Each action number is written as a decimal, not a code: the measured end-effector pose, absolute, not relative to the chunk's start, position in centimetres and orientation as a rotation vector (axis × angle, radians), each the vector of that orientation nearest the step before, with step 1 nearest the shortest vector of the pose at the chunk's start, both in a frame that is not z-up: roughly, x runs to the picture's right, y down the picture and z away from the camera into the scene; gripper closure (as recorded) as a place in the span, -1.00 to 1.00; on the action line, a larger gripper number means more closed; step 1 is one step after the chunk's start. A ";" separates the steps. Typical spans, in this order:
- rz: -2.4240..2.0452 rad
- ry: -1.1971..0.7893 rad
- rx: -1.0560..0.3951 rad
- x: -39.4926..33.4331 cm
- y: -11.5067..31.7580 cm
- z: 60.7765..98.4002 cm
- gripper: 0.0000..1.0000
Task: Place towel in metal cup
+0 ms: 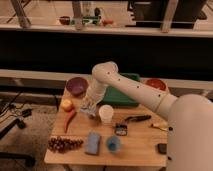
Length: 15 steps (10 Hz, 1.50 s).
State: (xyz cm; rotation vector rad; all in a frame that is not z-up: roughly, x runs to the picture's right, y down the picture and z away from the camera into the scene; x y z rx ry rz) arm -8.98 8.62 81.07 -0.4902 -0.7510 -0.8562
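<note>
The tool [89, 107] is pressed together, pinching the towel [88, 110] above the worktop [140, 142], just left of the white cup [106, 114].
</note>
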 end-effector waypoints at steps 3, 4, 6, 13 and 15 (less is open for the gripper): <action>-0.848 -0.776 -0.498 -9.6 9.5 82.1 1.00; -0.848 -0.785 -0.499 -10.1 9.7 82.4 1.00; -0.859 -0.794 -0.502 -11.1 9.9 82.7 1.00; -0.856 -0.792 -0.506 -10.9 10.0 82.8 -0.22; -0.856 -0.792 -0.506 -10.9 10.0 82.8 -0.51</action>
